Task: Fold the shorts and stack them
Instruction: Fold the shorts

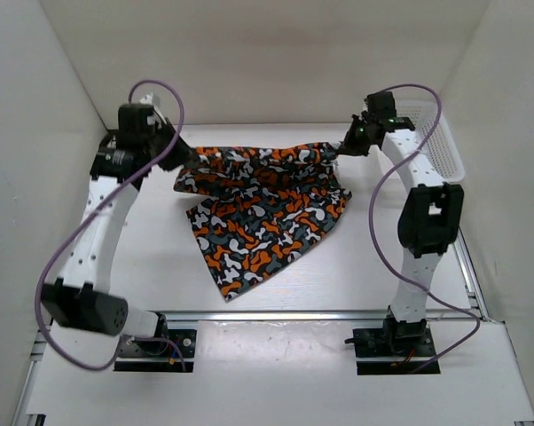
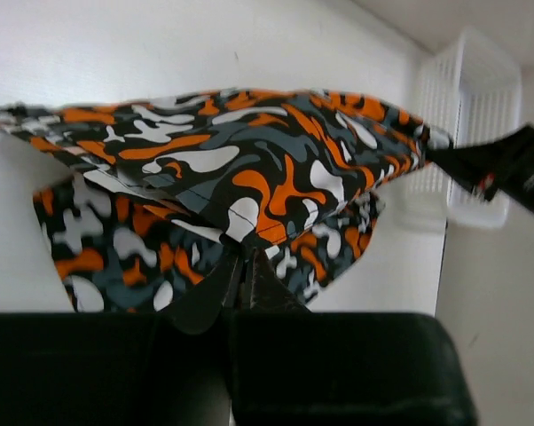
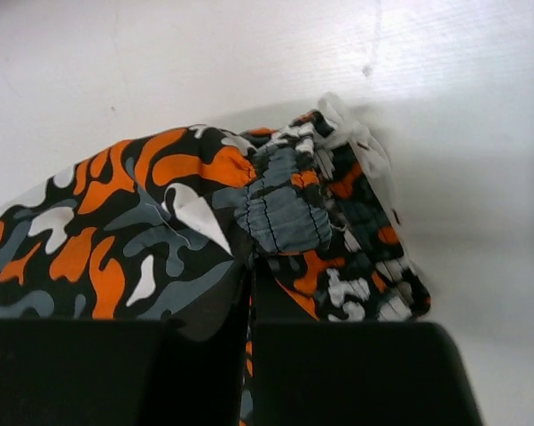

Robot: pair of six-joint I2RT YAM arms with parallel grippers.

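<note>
Top external view: the shorts (image 1: 267,213) are stretched between the two arms over the far half of the table (image 1: 356,275). Their upper edge is held up and taut from left to right. The rest drapes down, and its lowest corner lies on the table close to the near edge, left of the middle. The left gripper (image 1: 180,165) is clamped tight on the left end of the raised edge; the left wrist view shows its fingers pinched together on a fold of fabric. The right gripper (image 1: 342,149) is closed on the right end, and the right wrist view shows the gathered elastic waistband caught between its fingers. A white mesh basket (image 1: 440,142) stands at the far right corner of the table, beyond the right arm and apart from the shorts.
</note>
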